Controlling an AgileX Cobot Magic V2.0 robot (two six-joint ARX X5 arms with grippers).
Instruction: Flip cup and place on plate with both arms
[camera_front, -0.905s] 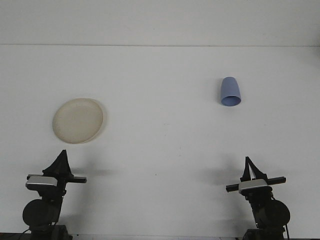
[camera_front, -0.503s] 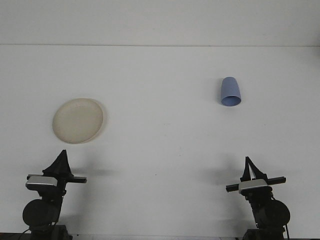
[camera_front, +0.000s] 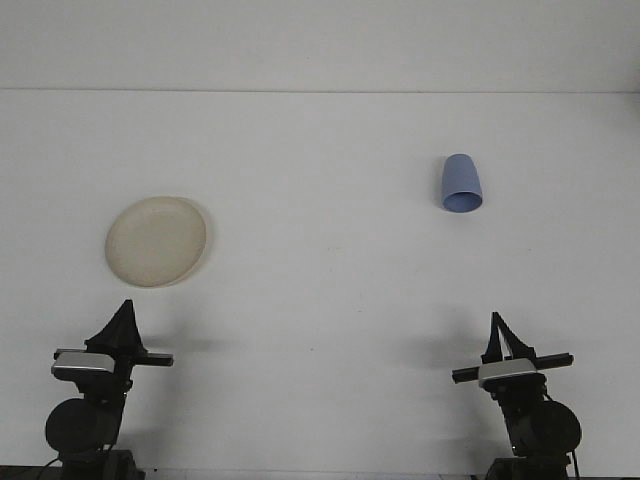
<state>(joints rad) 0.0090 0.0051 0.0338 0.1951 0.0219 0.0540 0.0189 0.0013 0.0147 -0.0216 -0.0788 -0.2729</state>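
Lying between the arms and their targets is only bare white table, with no other thing on it. The blue cup lies on its side on the far right, its wider rim toward the near side and its closed base toward the far side, well apart from both arms. The cream plate, round and shallow, sits on the left, just beyond the left gripper. The right gripper rests at the near right edge. Each claw's fingers meet in a dark point, so both look closed and grip nothing. The arm bases are cut off by the bottom edge.
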